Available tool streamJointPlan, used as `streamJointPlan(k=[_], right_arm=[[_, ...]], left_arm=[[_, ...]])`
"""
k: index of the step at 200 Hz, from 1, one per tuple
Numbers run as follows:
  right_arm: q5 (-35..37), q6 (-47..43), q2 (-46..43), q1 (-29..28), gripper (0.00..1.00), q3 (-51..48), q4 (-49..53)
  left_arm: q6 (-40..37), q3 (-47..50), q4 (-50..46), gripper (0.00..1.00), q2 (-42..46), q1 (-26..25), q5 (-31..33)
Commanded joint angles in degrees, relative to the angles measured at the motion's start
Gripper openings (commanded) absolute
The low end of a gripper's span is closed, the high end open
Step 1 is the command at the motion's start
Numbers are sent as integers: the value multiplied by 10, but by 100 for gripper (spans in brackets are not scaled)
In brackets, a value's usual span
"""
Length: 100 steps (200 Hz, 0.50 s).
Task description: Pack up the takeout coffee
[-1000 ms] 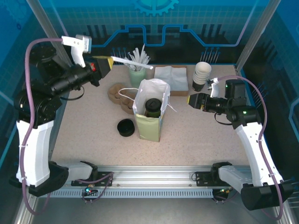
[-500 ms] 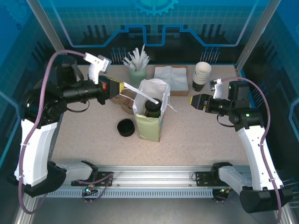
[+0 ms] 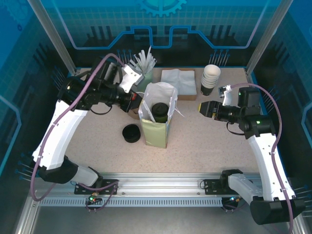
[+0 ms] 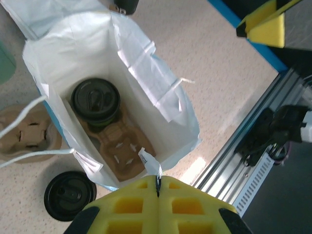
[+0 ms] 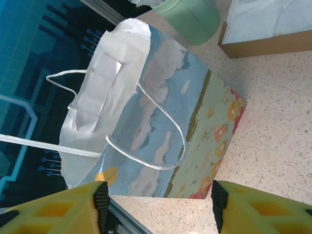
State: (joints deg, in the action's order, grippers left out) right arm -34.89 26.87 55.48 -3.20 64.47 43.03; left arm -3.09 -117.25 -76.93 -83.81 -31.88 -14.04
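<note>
The takeout coffee [image 3: 159, 109], a cup with a black lid [image 4: 95, 100], stands inside the open white-lined paper bag [image 3: 155, 127], in one socket of a brown cardboard carrier [image 4: 122, 152]. My left gripper [image 3: 138, 100] hovers at the bag's upper left rim, above the opening [image 4: 158, 181]. It is shut on a thin white paper-wrapped straw [image 4: 150, 161], whose tip pokes out over the bag. To the right of the bag my right gripper [image 3: 199, 108] stands open and empty [image 5: 156, 209], facing the bag's patterned side [image 5: 170, 122].
A loose black lid [image 3: 130, 133] lies left of the bag. A second cardboard carrier [image 4: 29, 136] sits behind it. At the back stand a green cup of straws [image 3: 144, 73], a box of napkins [image 3: 178, 78] and a stack of white cups [image 3: 210, 78].
My left arm has swung from the back left over to the bag, bringing the wrapped straw above its opening. The right gripper has drawn back slightly to the right.
</note>
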Motion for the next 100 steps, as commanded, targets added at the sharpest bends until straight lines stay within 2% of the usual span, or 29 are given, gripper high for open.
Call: streamJointPlan(k=[1, 67, 100], right_arm=[[-2, -8, -6, 10, 61, -7, 7], [3, -5, -15, 11, 61, -15, 6], [2, -6, -13, 12, 61, -12, 2]], left_arm=[[-25, 9, -31, 0, -5, -10, 31], [-27, 85, 22, 0, 4, -10, 36], [-21, 68, 26, 41, 3, -11, 39]])
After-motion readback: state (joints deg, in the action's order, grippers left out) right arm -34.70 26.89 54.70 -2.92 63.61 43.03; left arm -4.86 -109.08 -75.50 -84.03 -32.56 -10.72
